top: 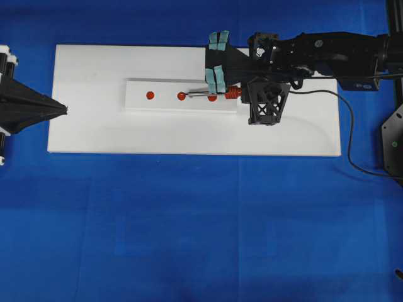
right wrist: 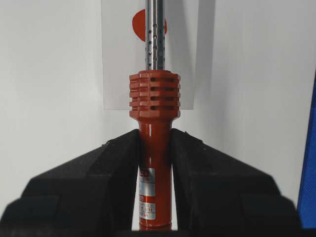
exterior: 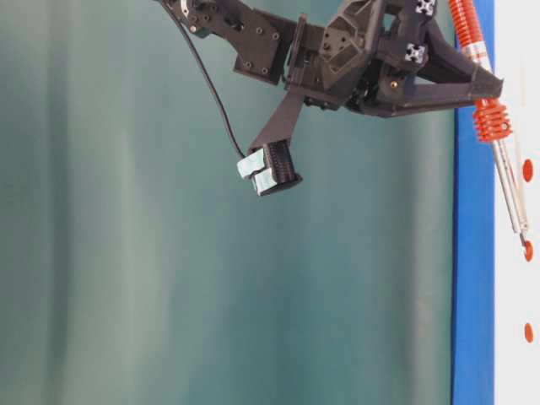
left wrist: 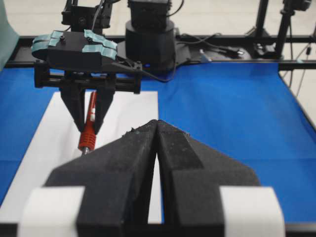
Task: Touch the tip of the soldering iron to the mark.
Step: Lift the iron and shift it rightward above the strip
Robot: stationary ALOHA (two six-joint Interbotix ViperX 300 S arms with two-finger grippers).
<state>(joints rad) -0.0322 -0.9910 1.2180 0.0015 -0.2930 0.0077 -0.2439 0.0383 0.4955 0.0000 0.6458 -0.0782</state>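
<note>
My right gripper (top: 241,92) is shut on the red-orange handle of the soldering iron (top: 232,94), which slants down over the white block (top: 135,100). Its metal shaft crosses the nearest end dot (right wrist: 138,24). The pointed tip sits on the mark (top: 181,96), the middle red dot of three. In the table-level view the tip meets that mark (exterior: 528,250). In the right wrist view both fingers (right wrist: 98,173) press the soldering iron handle (right wrist: 154,148). My left gripper (top: 63,110) is shut and holds nothing, at the white board's left edge, far from the block.
The block lies on a white board (top: 189,135) over a blue cloth. The iron's black cord (top: 334,126) loops off to the right. The far end dot (top: 150,95) is uncovered. Black frame rails and cables (left wrist: 217,49) run behind the table.
</note>
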